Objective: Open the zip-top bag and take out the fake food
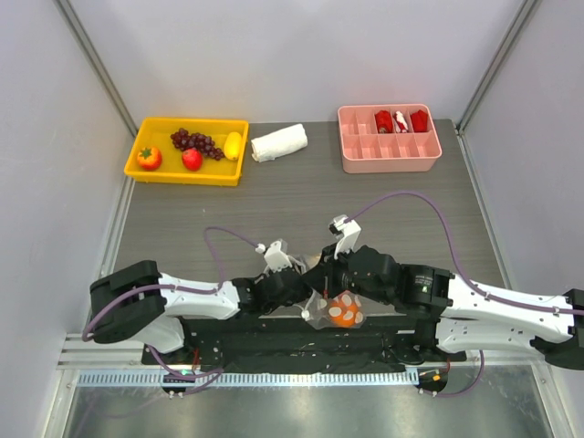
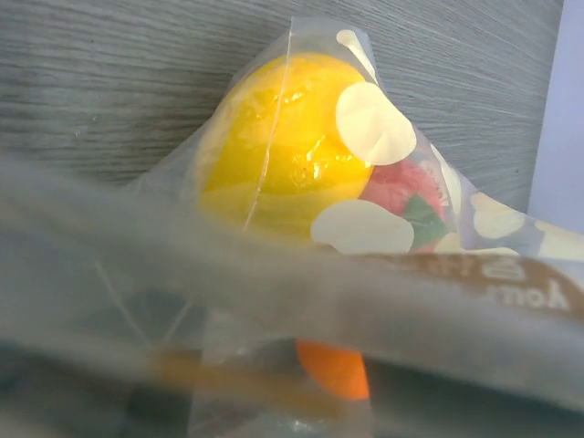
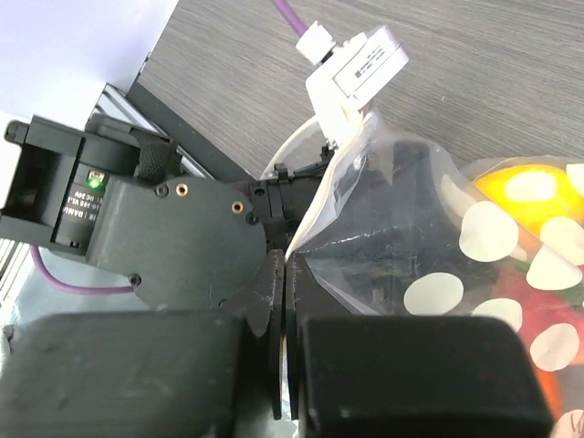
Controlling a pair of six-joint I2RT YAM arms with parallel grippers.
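Note:
The zip-top bag (image 1: 326,315), clear with pale dots, hangs between my two grippers near the table's front edge. Through it I see an orange fruit (image 1: 343,313). In the left wrist view the bag (image 2: 383,137) fills the frame, with a yellow fruit (image 2: 274,155), a red one (image 2: 401,187) and an orange one (image 2: 336,370) inside; its film hides my left fingers. My left gripper (image 1: 305,290) is part open at the bag's edge. My right gripper (image 3: 290,265) is shut on the bag's rim (image 3: 429,237), right against the left gripper (image 3: 292,196). It also shows in the top view (image 1: 321,285).
A yellow tray (image 1: 182,180) at the back left holds a purple grape bunch (image 1: 196,141), a yellow piece, a red and an orange fruit. A rolled white cloth (image 1: 279,142) lies beside it. A pink divided tray (image 1: 391,167) with red items stands at the back right.

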